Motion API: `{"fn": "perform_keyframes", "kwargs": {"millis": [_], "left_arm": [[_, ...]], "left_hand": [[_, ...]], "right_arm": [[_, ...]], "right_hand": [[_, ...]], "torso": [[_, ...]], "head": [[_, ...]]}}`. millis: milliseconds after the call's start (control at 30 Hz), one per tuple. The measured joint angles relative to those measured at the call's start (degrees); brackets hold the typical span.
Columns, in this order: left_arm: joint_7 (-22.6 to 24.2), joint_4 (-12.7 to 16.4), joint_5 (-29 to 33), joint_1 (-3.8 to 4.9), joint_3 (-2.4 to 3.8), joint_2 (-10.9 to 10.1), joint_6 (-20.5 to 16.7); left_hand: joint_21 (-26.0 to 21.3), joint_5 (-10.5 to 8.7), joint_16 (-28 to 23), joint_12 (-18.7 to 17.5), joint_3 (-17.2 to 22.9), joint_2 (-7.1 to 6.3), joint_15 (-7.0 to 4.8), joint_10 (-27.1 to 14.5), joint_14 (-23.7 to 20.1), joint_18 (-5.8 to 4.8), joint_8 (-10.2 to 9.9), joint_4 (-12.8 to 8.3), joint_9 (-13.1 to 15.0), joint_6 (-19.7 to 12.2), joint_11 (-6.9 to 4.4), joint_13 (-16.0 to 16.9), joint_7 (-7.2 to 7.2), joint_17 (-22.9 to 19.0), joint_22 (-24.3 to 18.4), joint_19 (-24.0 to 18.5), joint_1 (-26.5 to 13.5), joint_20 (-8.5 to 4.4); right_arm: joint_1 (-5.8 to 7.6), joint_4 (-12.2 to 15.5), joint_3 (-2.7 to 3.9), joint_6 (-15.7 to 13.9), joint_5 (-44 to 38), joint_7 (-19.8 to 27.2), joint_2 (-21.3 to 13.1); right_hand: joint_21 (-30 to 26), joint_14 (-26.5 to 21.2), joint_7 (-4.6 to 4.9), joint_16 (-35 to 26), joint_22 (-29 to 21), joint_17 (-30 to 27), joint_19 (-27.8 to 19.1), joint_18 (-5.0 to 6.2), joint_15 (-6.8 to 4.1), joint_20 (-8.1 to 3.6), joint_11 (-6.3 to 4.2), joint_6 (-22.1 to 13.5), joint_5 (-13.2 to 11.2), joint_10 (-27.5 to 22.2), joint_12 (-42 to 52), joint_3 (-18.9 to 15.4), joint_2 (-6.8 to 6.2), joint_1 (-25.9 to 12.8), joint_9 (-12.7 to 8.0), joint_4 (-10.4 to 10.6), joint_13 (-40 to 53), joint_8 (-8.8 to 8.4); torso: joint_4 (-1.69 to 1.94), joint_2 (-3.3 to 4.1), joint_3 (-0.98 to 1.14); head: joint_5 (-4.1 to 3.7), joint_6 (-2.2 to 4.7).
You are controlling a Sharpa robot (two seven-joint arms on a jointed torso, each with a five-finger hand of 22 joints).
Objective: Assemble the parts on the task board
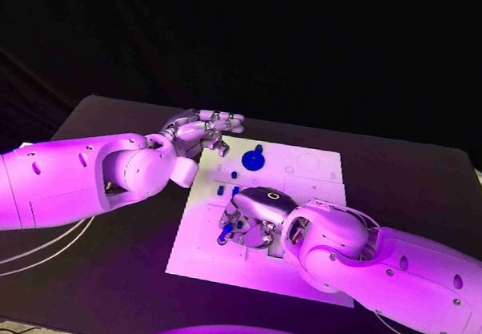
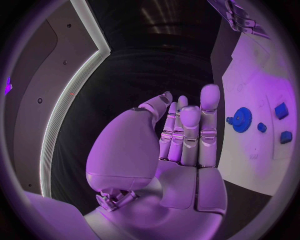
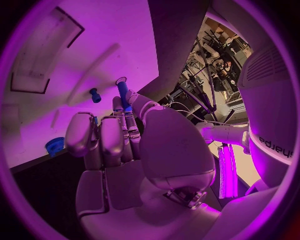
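Several parts [image 2: 242, 120] are lying loose on the task board [image 1: 299, 278] (most work remaining), right hand [image 1: 253, 221] pinching a blue peg [image 3: 123, 94], left hand [image 1: 202, 129] hovering, fingers together.

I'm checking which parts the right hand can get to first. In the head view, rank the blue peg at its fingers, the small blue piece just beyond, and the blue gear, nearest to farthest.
1. Blue peg, at the right hand's fingers.
2. Small blue piece, mid-board, just beyond.
3. Blue gear, far end of the task board, near the left hand.
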Motion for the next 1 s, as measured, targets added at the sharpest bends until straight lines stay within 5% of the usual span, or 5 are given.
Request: {"fn": "perform_keyframes", "kwargs": {"millis": [933, 1000], "left_arm": [[-0.06, 0.01, -0.06, 0.0, 0.0, -0.05, 0.19], [-0.06, 0.01, -0.07, 0.0, 0.0, -0.06, 0.19]], "left_hand": [[0.01, 0.0, 0.0, 0.23, 0.0, 0.0, 0.0, 0.01, 0.0, 0.0, 0.0, 0.0, 0.0, 0.0, 0.0, 0.04, -0.01, -0.04, -0.08, 0.0, 0.0, 0.0], [0.01, 0.0, 0.0, 0.23, 0.0, 0.0, 0.0, 0.01, 0.0, 0.0, 0.0, 0.0, 0.0, 0.0, 0.0, 0.03, -0.01, -0.11, -0.08, 0.0, 0.0, 0.0]], "right_arm": [[-0.7, -1.45, -0.26, 2.51, -4.91, -0.01, 1.98], [-0.71, -1.41, -0.3, 2.52, -5.14, -0.01, 2.03]], "right_hand": [[0.0, 0.0, -0.05, 0.0, -0.05, -0.14, 0.0, 0.0, 0.0, 0.0, 0.01, 0.1, 0.23, 0.0, -0.42, 0.32, 0.0, 0.01, 0.0, 0.0, -0.02, 0.07], [0.0, 0.0, 0.88, 0.0, -0.34, -0.34, 0.0, 0.0, 0.0, 0.0, 0.79, -1.08, 0.66, -0.87, -1.52, 0.29, -0.15, -0.14, -0.04, 0.03, -0.01, -0.67]], "torso": [[-0.06, -0.01, -0.03], [-0.06, -0.02, -0.03]], "head": [[0.0, -0.32], [0.0, -0.32]]}}
